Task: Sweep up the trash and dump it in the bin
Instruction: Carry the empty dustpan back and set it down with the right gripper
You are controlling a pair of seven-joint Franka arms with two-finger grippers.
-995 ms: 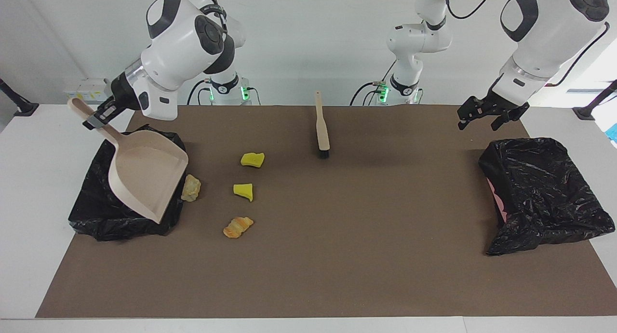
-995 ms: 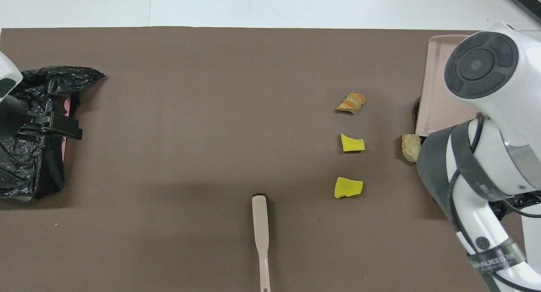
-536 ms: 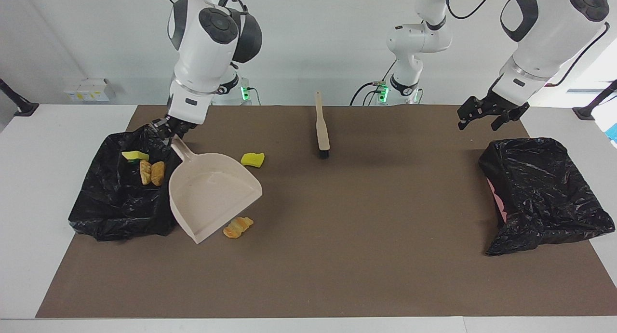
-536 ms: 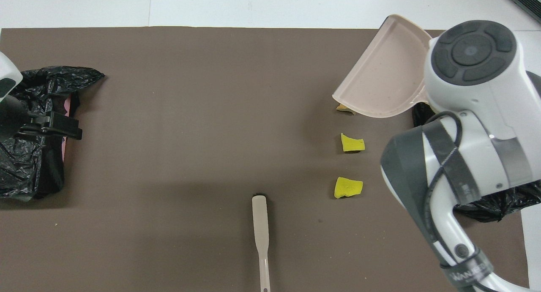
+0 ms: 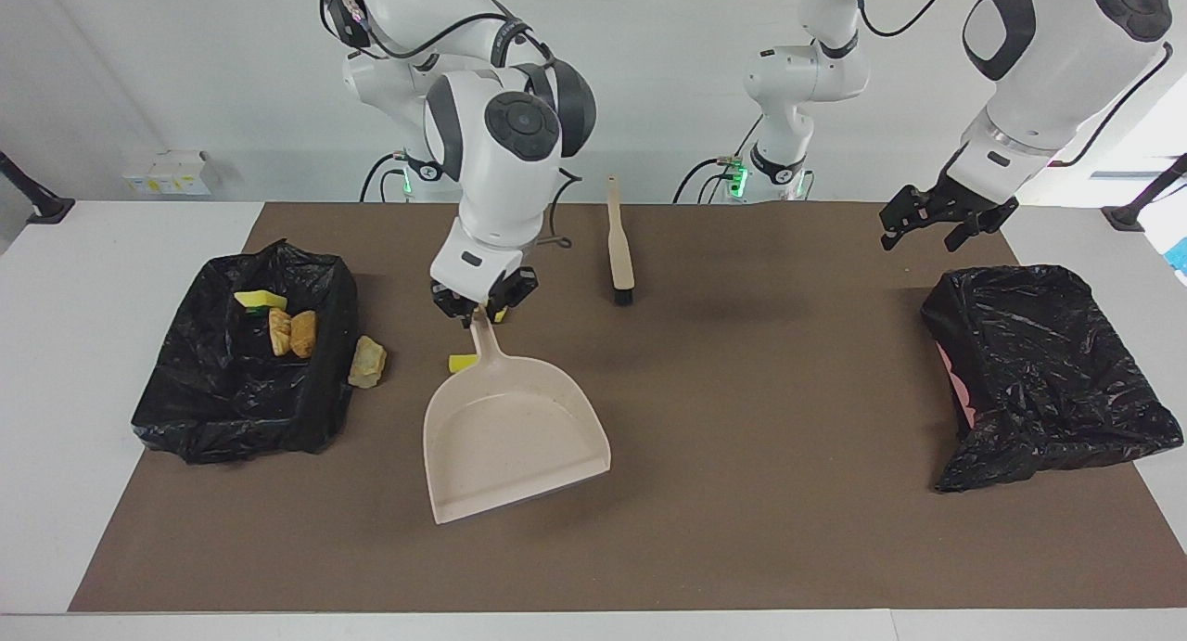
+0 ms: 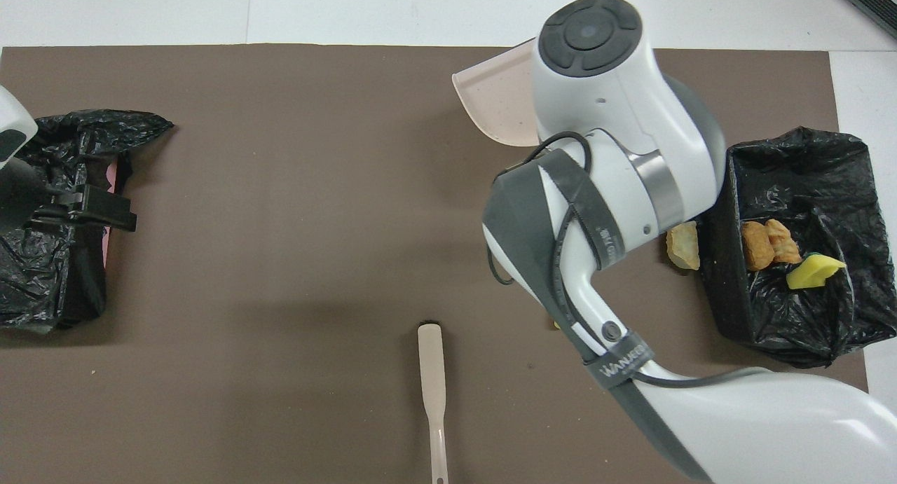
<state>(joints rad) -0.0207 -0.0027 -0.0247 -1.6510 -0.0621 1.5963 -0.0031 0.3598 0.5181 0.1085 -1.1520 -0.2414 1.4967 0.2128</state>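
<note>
My right gripper (image 5: 481,311) is shut on the handle of the beige dustpan (image 5: 510,437), which hangs tilted low over the mat's middle; the pan's lip (image 6: 494,99) shows past the arm from above. The black-lined bin (image 5: 320,409) (image 6: 722,288) at the right arm's end holds trash: a yellow sponge chunk (image 5: 260,299) (image 6: 813,272) and two bread pieces (image 5: 291,333) (image 6: 767,243). A tan scrap (image 5: 367,362) (image 6: 683,246) lies on the mat against the bin. A yellow chunk (image 5: 459,364) peeks out beside the pan's handle. My left gripper (image 5: 923,236) (image 6: 119,212) waits, open.
The beige brush (image 5: 619,247) (image 6: 432,379) lies on the mat near the robots, bristles pointing away from them. A second black-bagged bin (image 5: 1048,372) (image 6: 56,218) sits at the left arm's end, under the left gripper. The brown mat (image 5: 742,530) covers the table.
The right arm swung the dustpan from over the bin toward the mat's middle, uncovering the trash in the bin. The pan now hides the croissant piece. The left arm stayed still.
</note>
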